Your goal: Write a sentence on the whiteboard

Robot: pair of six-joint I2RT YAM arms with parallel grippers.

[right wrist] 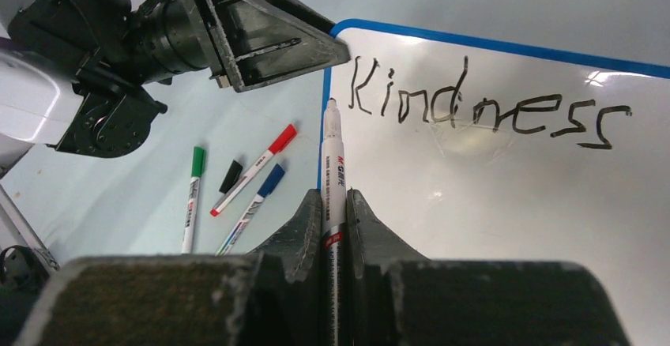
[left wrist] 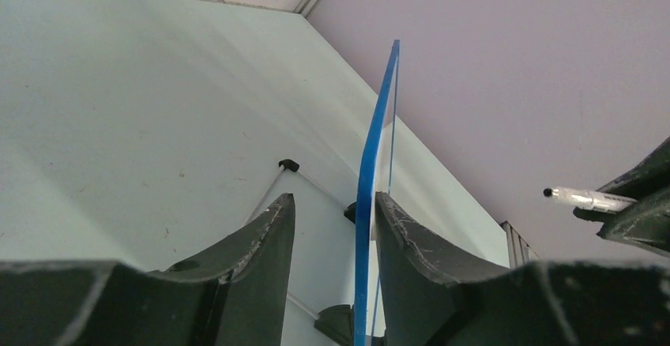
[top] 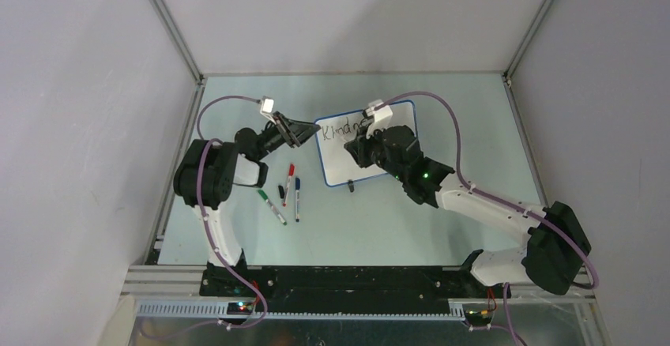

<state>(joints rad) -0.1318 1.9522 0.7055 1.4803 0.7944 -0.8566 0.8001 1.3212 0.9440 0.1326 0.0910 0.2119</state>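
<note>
The whiteboard (top: 341,166) lies mid-table, blue-rimmed, with the sentence (right wrist: 482,105) reading "Kindness" in black along its top. My left gripper (top: 308,130) straddles the board's left edge (left wrist: 367,188). Its jaws are open: the right finger (left wrist: 411,235) touches the rim and the left finger (left wrist: 265,235) stands apart. My right gripper (right wrist: 333,196) is shut on a white marker (right wrist: 333,156). The marker's tip hovers near the board's upper left, below the "K". That marker (left wrist: 589,199) also shows in the left wrist view.
Left of the board lie a green marker (top: 271,206), a red marker (top: 288,184), a blue marker (top: 297,198) and a black cap (top: 281,196). Grey walls enclose the table on three sides. A small black foot (top: 350,185) sits at the board's near edge.
</note>
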